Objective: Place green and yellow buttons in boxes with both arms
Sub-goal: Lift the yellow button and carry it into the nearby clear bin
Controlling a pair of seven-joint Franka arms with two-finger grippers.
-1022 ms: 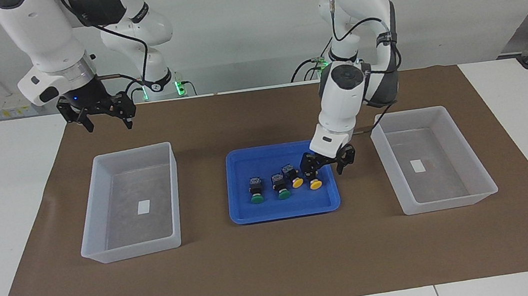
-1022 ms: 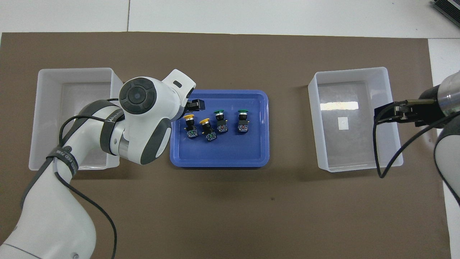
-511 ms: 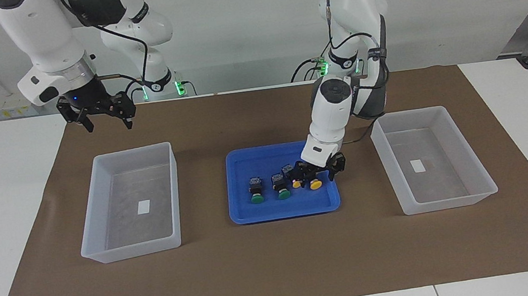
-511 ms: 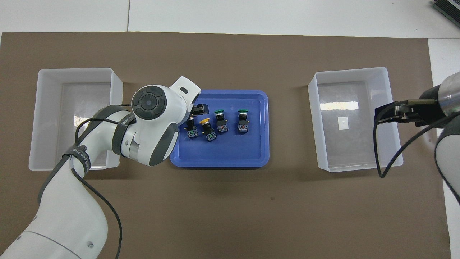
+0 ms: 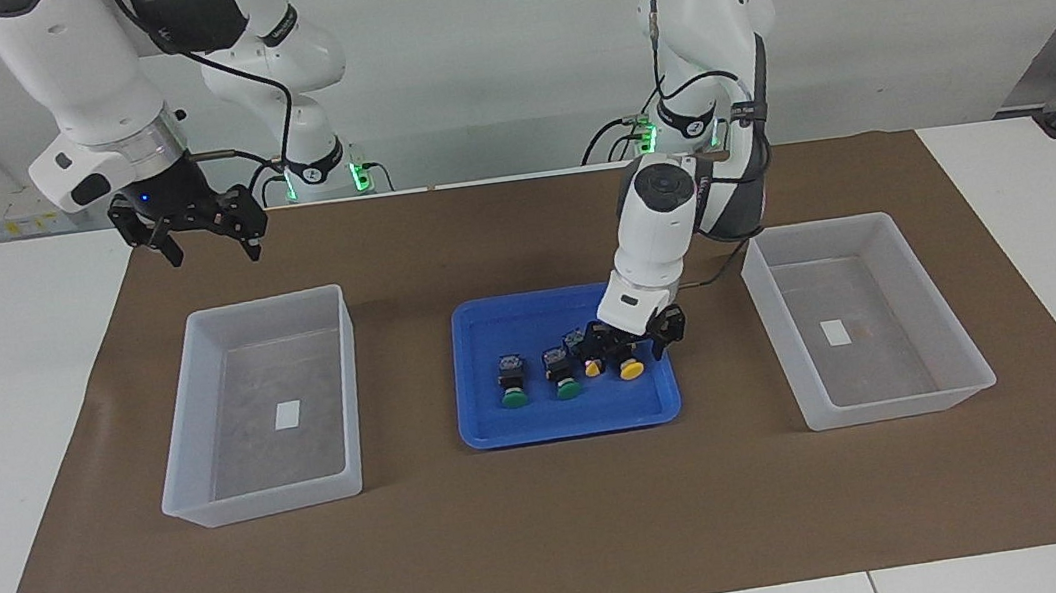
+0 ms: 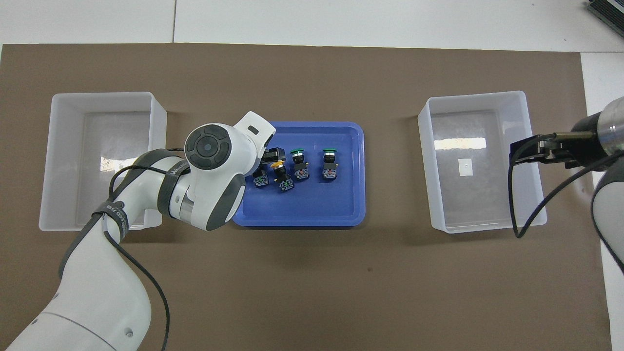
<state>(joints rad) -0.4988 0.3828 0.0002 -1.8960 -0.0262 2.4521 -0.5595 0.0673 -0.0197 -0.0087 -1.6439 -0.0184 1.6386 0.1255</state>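
Observation:
Four buttons stand in a row in the blue tray (image 5: 569, 424): two green buttons (image 5: 513, 397) (image 5: 568, 389) and two yellow buttons (image 5: 594, 366) (image 5: 632, 370). My left gripper (image 5: 636, 342) is open and low in the tray, its fingers on either side of the body of the yellow button at the left arm's end of the row. In the overhead view the left gripper (image 6: 269, 161) hides that button's cap; the other yellow button (image 6: 280, 169) and both green ones (image 6: 297, 154) (image 6: 330, 152) show. My right gripper (image 5: 214, 244) is open, empty and raised, waiting.
Two translucent boxes stand on the brown mat beside the tray, one toward the right arm's end (image 5: 190, 418) (image 6: 425, 161) and one toward the left arm's end (image 5: 776, 326) (image 6: 46, 161). Each holds only a white label.
My left gripper has moved mainly down, from above to around the end yellow button. The right gripper has shifted only slightly.

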